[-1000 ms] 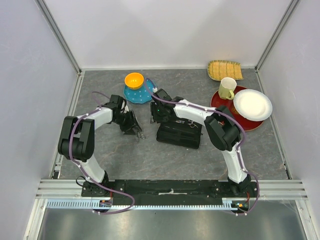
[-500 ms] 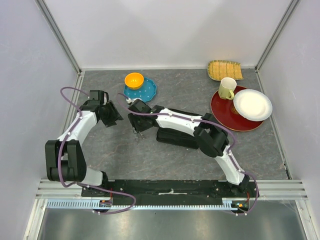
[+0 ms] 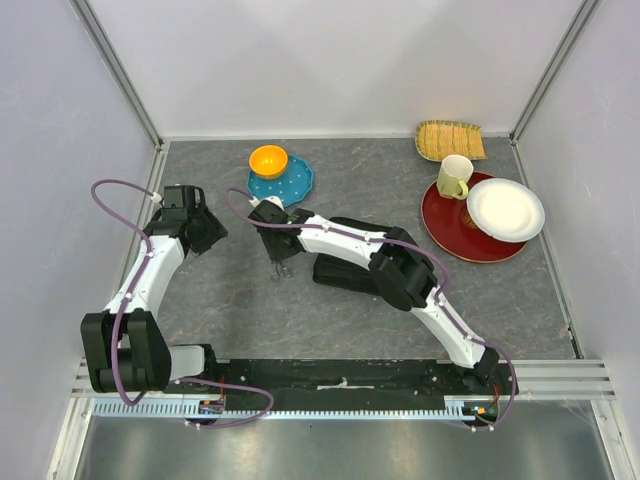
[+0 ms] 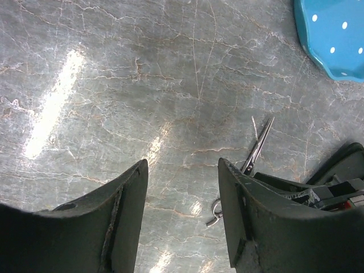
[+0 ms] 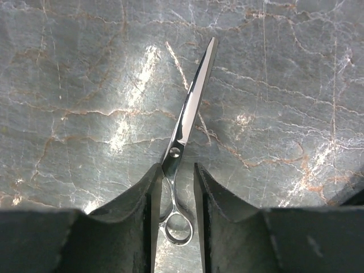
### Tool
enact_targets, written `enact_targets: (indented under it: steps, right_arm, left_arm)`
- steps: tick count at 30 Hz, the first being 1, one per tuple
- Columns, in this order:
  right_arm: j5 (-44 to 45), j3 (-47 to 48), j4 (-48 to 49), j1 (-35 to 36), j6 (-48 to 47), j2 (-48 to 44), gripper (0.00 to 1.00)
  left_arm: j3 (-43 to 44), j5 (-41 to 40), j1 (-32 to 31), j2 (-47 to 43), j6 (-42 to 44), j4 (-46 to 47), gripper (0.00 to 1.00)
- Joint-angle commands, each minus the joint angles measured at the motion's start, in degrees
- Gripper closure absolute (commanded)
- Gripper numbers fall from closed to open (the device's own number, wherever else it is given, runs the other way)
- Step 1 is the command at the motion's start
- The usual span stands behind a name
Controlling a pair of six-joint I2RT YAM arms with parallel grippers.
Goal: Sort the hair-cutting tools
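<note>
Since the earlier frame, my left arm has drawn back toward the left edge of the table (image 3: 240,310), and my right arm has reached further left across it.

Left gripper (image 4: 182,170): jaws apart, nothing between them. It hangs over bare table, well apart from the task items.

Right gripper (image 5: 177,168): positioned directly over one pair of scissors (image 5: 191,108). The fingers (image 5: 133,210) straddle the handle section, one on each side, with the pivot screw at the fingertips and a finger ring between them. The gap is narrow and the ring nearly fills it. I cannot tell whether the fingers are pressing on the metal or only standing beside it.

Scissors: blades closed and pointing away from the gripper. They appear to lie flat on the table, between the blue dotted plate (image 3: 285,182) and the black case (image 3: 345,275), just left of the case. The orange bowl (image 3: 268,160) sits on the blue plate.

Black case: partly covered by my right arm in the top view; its contents cannot be made out.
</note>
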Motion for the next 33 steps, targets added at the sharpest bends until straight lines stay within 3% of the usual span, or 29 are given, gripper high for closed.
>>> enact_targets:
  steps: [1, 12, 21, 33]
  right_arm:
    - [3.48, 5.73, -9.99, 0.39, -0.74, 4.49, 0.65]
    - [5.14, 8.64, -10.19, 0.31, 1.98, 6.16, 0.5]
    - [7.34, -3.4, 3.7, 0.31, 5.23, -4.2, 0.5]
    - [5.06, -1.21, 3.09, 0.39, 5.24, -2.54, 0.5]
  left_arm:
    - [-0.15, -0.53, -0.04, -0.22, -1.21, 1.07, 0.41]
    - [-0.77, 1.84, -0.04, -0.39, -1.38, 2.13, 0.4]
    - [-1.21, 2.28, 0.04, -1.44, -1.29, 2.65, 0.4]
    - [-1.12, 2.28, 0.04, -1.18, -1.12, 2.74, 0.39]
